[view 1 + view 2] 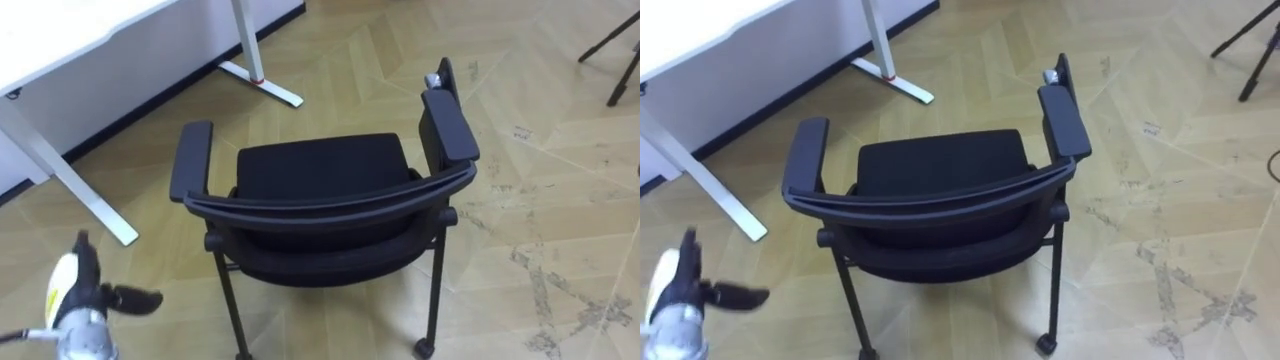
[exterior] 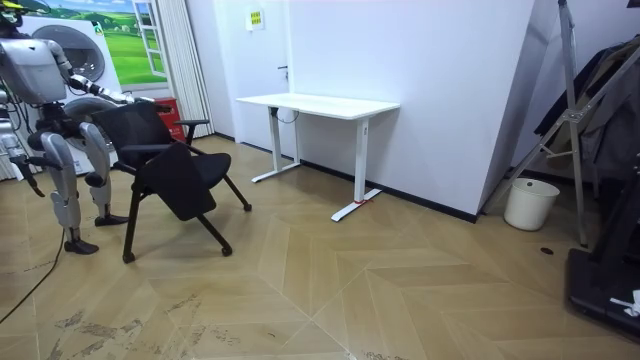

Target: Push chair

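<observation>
Left eye view: left hand open, short of the chair, so probably still approaching; next it needs backrest contact.

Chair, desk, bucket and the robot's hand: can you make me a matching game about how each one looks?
Things:
1. chair
2. desk
3. bucket
4. left hand

Clues:
A. flat white top on tall legs
B. open, touching nothing
C. black, with armrests
D. round, standing on the floor

Pairs: 1-C, 2-A, 3-D, 4-B.
</observation>
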